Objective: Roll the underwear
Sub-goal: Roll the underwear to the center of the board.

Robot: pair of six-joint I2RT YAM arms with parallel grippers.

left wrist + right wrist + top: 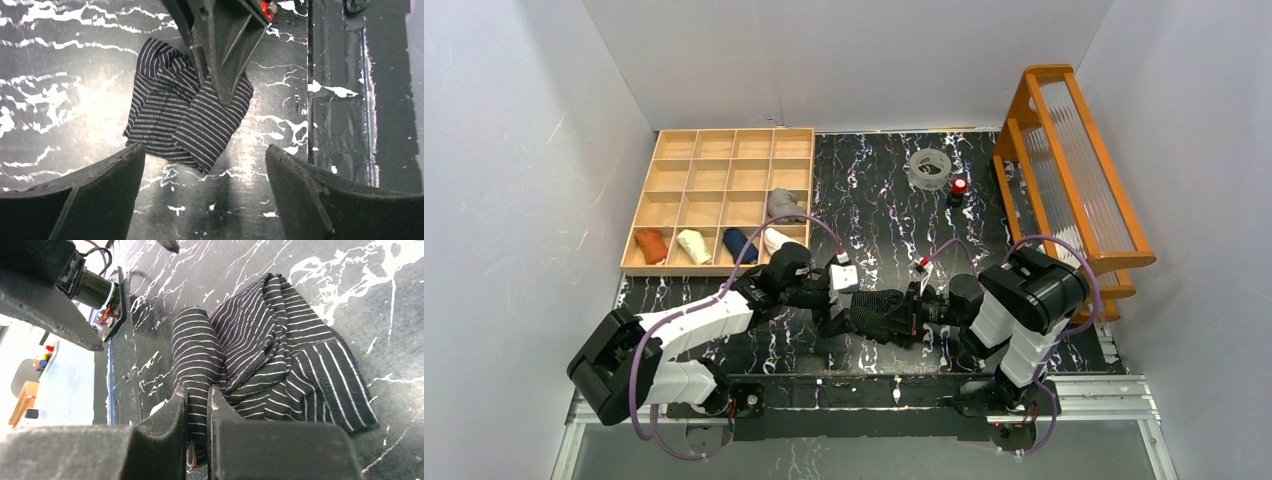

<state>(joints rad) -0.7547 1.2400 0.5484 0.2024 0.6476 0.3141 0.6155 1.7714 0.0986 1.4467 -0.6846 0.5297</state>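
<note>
The black underwear (879, 313) with thin pale stripes lies crumpled and partly folded on the dark marbled table, between the two arms. My right gripper (198, 396) is shut on a folded edge of the underwear (270, 350), with striped cloth pinched between its fingers. It comes in from the cloth's right side (912, 308). My left gripper (205, 170) is open wide with nothing between its fingers, just short of the underwear (170, 115). In the top view the left gripper (842, 305) is at the cloth's left end. A beige-grey underwear (784, 204) sits bundled in a tray compartment.
A wooden compartment tray (724, 160) at the back left holds several rolled garments in its front row. A clear tape ring (930, 168) and a small red-topped object (959, 187) stand at the back. An orange rack (1074, 170) lines the right side.
</note>
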